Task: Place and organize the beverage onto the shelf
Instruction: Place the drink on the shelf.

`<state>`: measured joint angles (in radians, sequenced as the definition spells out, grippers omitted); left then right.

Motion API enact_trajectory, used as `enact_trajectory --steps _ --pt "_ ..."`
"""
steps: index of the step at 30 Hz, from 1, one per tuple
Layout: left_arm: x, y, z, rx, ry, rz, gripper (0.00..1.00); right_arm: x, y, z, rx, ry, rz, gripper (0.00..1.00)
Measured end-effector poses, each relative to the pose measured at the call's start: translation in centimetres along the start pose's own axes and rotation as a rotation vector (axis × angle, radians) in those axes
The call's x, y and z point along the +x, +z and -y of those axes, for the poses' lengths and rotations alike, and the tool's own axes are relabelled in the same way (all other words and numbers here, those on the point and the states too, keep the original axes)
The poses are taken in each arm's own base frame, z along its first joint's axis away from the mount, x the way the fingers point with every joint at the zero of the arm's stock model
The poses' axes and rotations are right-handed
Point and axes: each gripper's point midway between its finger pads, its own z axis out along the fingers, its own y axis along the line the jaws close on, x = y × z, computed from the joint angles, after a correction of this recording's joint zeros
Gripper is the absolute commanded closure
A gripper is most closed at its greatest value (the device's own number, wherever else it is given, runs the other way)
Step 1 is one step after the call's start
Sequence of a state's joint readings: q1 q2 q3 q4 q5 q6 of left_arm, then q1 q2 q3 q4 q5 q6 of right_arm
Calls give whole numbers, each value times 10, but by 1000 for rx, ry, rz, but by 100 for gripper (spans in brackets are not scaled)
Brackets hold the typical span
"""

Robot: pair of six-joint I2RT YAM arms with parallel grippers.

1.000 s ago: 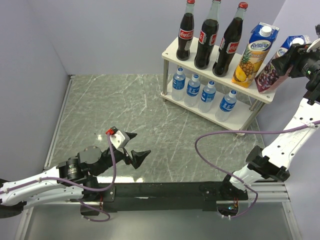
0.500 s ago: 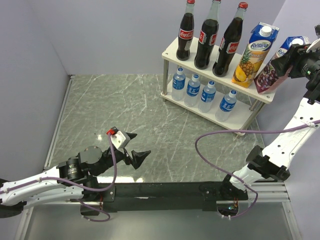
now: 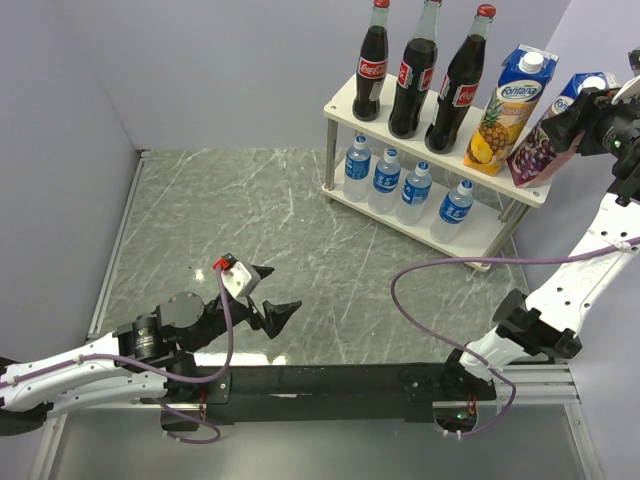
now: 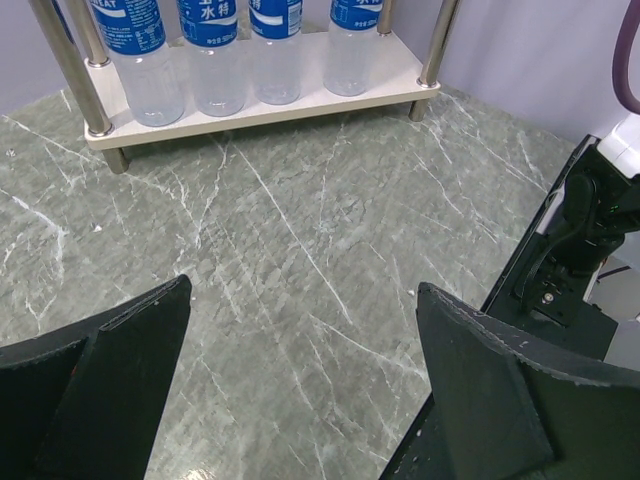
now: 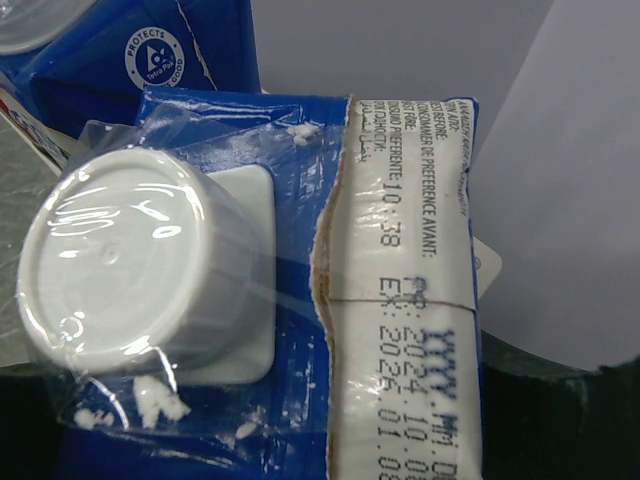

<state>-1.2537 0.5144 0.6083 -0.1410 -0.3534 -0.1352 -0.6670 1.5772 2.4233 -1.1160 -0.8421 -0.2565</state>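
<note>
The shelf point(image 3: 343, 101) stands at the back right. Three cola bottles point(image 3: 415, 70) line its top board, with a pineapple juice carton point(image 3: 508, 105) to their right. Several water bottles point(image 3: 400, 185) stand in a row on the lower board point(image 4: 250, 110). My right gripper point(image 3: 590, 112) is shut on the top of a purple grape juice carton point(image 3: 545, 140), which leans right at the right end of the top board. Its white cap point(image 5: 120, 260) shows large at the left of the right wrist view. My left gripper point(image 3: 284, 288) hangs open over the table near the front, holding nothing.
Grey walls close in the left and back sides, and the shelf sits close to the right wall. The right arm's base point(image 4: 580, 250) and a purple cable point(image 3: 430, 270) lie at the front right. The marble tabletop point(image 3: 250, 220) spreads between the left gripper and the shelf.
</note>
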Motion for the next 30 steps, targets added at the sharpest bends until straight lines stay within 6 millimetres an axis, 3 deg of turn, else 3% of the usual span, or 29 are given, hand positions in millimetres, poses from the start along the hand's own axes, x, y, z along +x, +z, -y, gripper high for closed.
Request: enact_trajectory --steps 13,30 --pt "0 0 0 0 0 0 1 1 5 -3 2 -24 -7 31" --pt "0 0 0 -1 0 0 0 -4 20 8 -9 -44 17 21"
